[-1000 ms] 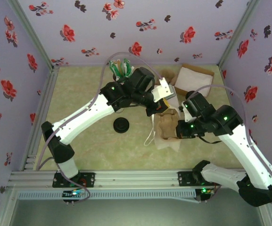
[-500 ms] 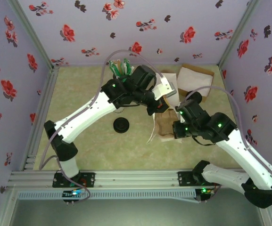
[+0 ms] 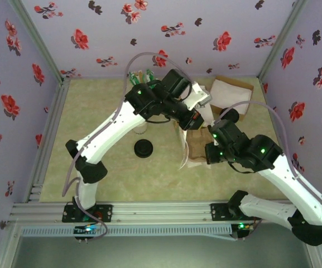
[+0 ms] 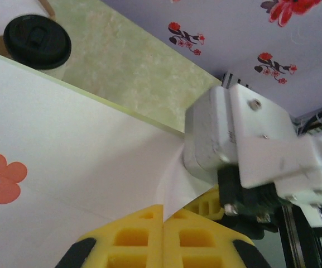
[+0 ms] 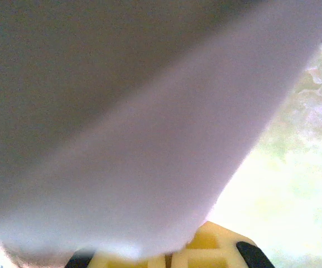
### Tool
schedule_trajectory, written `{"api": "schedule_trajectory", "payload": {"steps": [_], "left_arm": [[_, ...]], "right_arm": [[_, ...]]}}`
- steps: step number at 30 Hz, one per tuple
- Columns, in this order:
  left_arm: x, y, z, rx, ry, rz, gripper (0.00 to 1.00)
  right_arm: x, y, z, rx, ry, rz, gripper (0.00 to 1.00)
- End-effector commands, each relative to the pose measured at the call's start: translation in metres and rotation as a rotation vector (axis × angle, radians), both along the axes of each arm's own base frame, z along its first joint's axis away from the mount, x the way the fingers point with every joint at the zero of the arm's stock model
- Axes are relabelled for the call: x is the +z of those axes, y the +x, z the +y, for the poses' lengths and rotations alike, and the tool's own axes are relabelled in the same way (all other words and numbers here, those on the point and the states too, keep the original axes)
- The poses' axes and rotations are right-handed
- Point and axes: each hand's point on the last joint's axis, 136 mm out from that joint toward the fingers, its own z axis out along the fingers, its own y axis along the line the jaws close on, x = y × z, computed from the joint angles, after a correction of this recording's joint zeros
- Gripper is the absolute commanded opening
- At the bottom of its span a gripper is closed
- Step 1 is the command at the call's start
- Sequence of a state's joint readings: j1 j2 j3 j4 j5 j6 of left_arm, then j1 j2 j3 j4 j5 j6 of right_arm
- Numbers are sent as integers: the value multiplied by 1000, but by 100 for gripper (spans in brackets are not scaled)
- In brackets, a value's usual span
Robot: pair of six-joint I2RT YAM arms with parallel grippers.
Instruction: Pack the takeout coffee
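Left wrist view: left gripper [image 4: 163,223] pinches the white bag [image 4: 66,167]; right gripper [image 5: 169,254] seemingly clamps it too. I'd pull apart gently, opening it for the takeout coffee [image 4: 38,40].

Even soft overhead light; right wrist view blurred, overexposed.

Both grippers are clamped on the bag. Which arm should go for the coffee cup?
Probably right: the lidded cup stands on the right arm's side, past the bag; the left gripper can keep holding the bag.
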State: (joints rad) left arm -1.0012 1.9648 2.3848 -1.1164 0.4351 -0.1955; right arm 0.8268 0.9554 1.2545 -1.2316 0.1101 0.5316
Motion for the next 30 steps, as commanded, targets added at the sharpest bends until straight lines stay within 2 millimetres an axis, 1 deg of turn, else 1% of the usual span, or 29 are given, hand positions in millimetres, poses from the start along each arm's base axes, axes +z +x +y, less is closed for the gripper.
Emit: {"api": "schedule_trajectory", "payload": {"steps": [1,2,6,8,10,14,17,20,23,24,25,27,30], "left_arm": [[-2,-12,10,57,37,150,0],[-2,-13,11,67,37,164,0],[0,-16,12,101,18,213,0],[4,-16,14,128,7,237,0],[11,-15,16,151,-10,255,0],[16,-8,18,218,-43,321,0],[16,-3,22,263,-69,392,0],[18,4,25,303,-112,465,0],[22,13,24,330,-191,575,0],[18,17,24,351,-215,634,0],[21,21,24,359,-251,671,0],[16,29,24,390,-297,754,0],[10,36,27,417,-313,792,0]], "right_arm": [[4,-6,-10,-5,-47,2,3],[5,-5,-10,-8,-42,-5,3],[10,-7,-1,11,13,-2,3],[14,-11,2,24,29,6,7],[19,-13,4,37,51,8,8],[23,-20,8,66,80,27,16],[24,-26,6,79,83,39,21],[29,-32,6,94,112,45,25],[44,-36,-1,100,128,10,28],[50,-37,-3,104,137,-5,29],[55,-39,-4,111,148,-16,31],[60,-43,-6,127,145,-15,36],[59,-45,-13,127,109,-8,40]]}}
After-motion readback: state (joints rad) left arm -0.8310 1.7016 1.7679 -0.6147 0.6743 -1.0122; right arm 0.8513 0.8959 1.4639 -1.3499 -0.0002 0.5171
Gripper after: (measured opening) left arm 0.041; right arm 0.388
